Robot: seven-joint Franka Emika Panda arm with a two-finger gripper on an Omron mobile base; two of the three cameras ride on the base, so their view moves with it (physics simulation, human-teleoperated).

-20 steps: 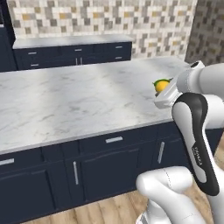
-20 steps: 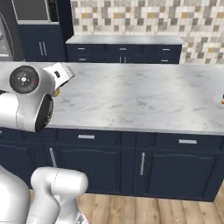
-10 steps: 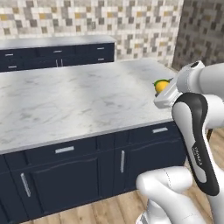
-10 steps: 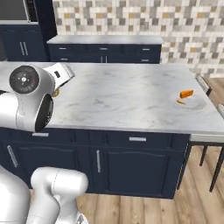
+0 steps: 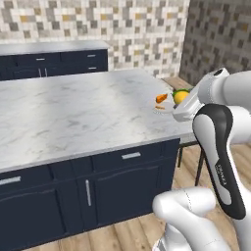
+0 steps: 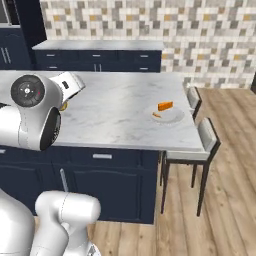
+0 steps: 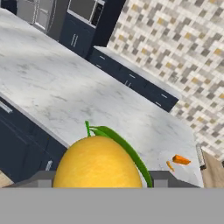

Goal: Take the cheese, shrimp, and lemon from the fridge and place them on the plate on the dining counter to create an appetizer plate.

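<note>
My gripper (image 5: 183,102) is shut on the lemon (image 7: 98,164), a yellow fruit with a green leaf, and holds it above the right part of the dining counter (image 5: 73,117). Just beyond it the white plate (image 6: 170,118) lies near the counter's end. On the plate are the orange cheese wedge (image 6: 165,106) and the thin shrimp (image 6: 156,115). The left base view shows the lemon (image 5: 180,96) right beside the cheese (image 5: 161,98) and shrimp (image 5: 160,107). In the hand view the cheese (image 7: 180,160) and shrimp (image 7: 169,166) lie ahead to the right. The fridge is in view at the top left of the hand view.
Two grey-seated chairs (image 6: 207,137) stand at the counter's right end, over a wooden floor. A back worktop with navy cabinets (image 6: 100,52) runs along the checkered tile wall. My own arm (image 5: 218,147) blocks the right side of the left base view.
The base has driven right along the counter, so both base views have shifted. The plate with cheese and shrimp has come into view near the gripper. The lemon stays held.
</note>
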